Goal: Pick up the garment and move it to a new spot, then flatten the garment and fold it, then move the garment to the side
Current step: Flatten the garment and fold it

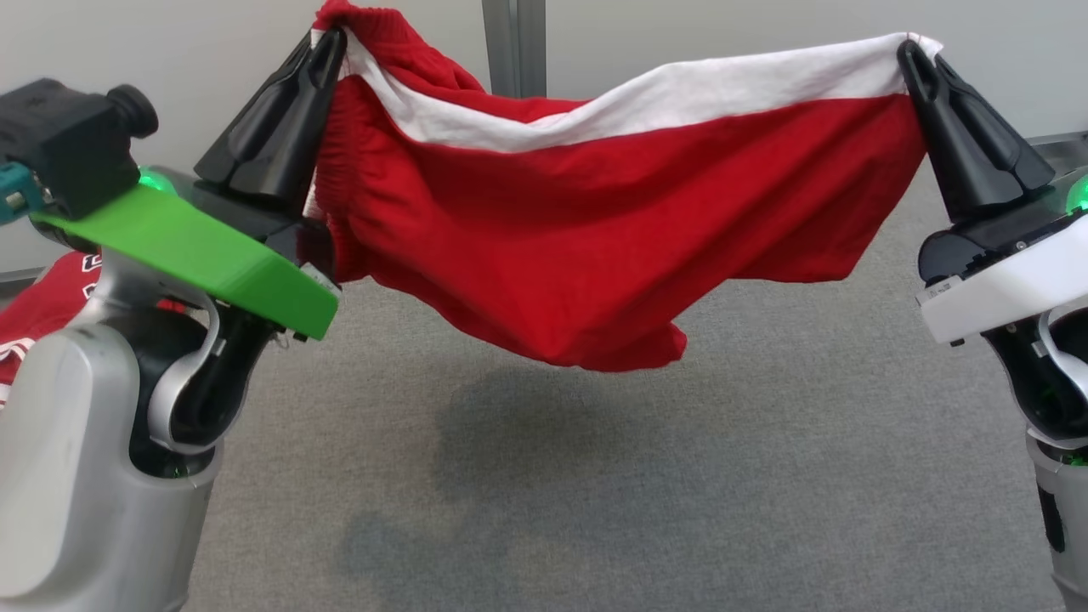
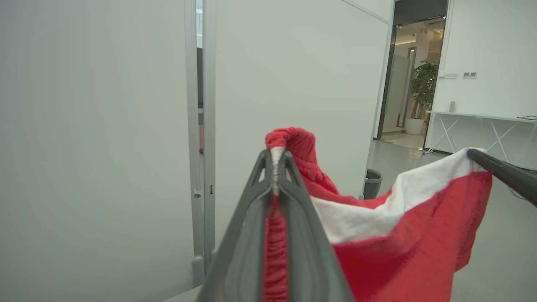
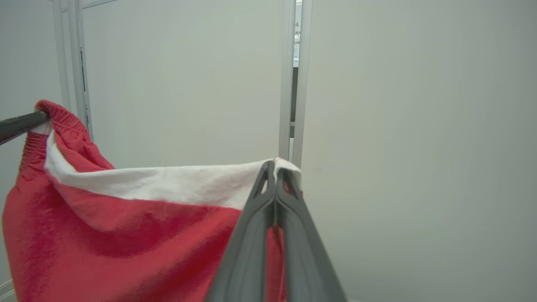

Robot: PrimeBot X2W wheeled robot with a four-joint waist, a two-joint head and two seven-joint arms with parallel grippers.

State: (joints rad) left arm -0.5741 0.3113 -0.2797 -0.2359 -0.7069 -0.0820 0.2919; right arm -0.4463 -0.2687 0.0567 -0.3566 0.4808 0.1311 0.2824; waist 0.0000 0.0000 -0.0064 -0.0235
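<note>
**A:** What sits closest to the head camera?

**B:** The two forearms. The left one carries a green plate [image 1: 195, 255] and the right one a white housing [image 1: 1003, 293].

**A:** And the jaws?

**B:** The left gripper [image 1: 330, 41] has its jaws pressed together on the gathered, elastic corner of the garment [image 1: 578, 238], and a bunch of red cloth pokes out above the tips. The right gripper [image 1: 911, 49] has its jaws pinched tight on the white-edged corner at the other end.

**A:** So where is the garment?

**B:** In the air, strung between the two grippers and sagging in the middle. A white band runs along its top edge and the rest is red. Its lowest fold hangs clear of the grey carpet-like surface [image 1: 595, 510], which shows a soft shadow [image 1: 527, 442] right beneath it.

**A:** Anything else lying around?

**B:** A second red cloth with white markings [image 1: 38, 314] lies at the left edge, partly hidden behind the left arm.

**A:** Farther back?

**B:** Pale wall panels, with a grey post [image 1: 514, 47] behind the garment. The left wrist view shows a dark bin [image 2: 372, 182] on the floor by the end of a panel. Beyond it is an open doorway with a potted plant [image 2: 423, 88].
</note>
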